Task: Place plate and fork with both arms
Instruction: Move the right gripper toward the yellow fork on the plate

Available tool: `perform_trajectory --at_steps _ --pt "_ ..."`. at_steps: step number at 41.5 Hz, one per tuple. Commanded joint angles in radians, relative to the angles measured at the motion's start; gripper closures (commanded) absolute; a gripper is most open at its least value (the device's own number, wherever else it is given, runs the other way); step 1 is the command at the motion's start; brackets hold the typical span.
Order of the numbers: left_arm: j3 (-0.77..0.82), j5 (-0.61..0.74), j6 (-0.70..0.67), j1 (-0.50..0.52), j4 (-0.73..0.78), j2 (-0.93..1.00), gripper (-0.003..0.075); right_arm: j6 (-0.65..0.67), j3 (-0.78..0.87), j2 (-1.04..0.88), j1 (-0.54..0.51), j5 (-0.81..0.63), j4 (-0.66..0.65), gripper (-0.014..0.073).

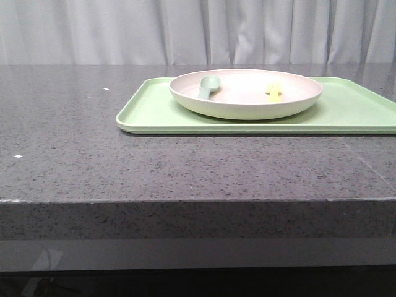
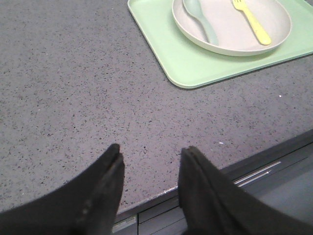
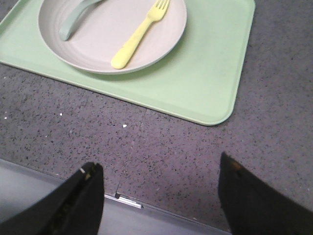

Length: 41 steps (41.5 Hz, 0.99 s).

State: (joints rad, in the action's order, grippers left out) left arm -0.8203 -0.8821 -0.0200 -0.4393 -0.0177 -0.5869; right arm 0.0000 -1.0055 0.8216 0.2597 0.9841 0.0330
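Observation:
The cream plate sits on the light-green tray at the back right of the table. The pale-yellow fork lies in the plate on its right side. The plate and fork also show in the left wrist view, and the plate and fork in the right wrist view. My left gripper is open and empty over the table's front edge, well short of the tray. My right gripper is wide open and empty over the front edge. Neither gripper shows in the front view.
A grey-green spoon lies in the plate's left side; it also shows in the left wrist view and the right wrist view. The dark speckled table spreads to the left of the tray. A pale curtain hangs behind.

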Motion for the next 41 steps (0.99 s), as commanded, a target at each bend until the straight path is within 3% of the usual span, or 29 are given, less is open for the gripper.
perform_trajectory --at_steps 1,6,27,36,41 --pt "-0.025 0.061 0.004 -0.006 -0.004 -0.005 0.0439 -0.056 -0.081 0.055 0.025 -0.025 0.014 0.0074" --pt "-0.025 0.061 0.004 -0.006 -0.004 -0.005 0.0439 -0.112 -0.135 0.126 0.059 -0.021 0.037 0.0074" --pt "-0.025 0.063 0.004 -0.006 -0.004 -0.005 0.0439 -0.114 -0.375 0.406 0.078 0.036 0.09 0.0074" --pt "-0.025 0.063 0.004 -0.006 -0.004 -0.005 0.0439 -0.114 -0.497 0.507 0.078 -0.007 0.108 0.0074" --pt "-0.025 0.063 0.004 -0.006 -0.004 -0.005 0.0439 -0.11 -0.571 0.568 0.078 0.05 0.133 0.0074"
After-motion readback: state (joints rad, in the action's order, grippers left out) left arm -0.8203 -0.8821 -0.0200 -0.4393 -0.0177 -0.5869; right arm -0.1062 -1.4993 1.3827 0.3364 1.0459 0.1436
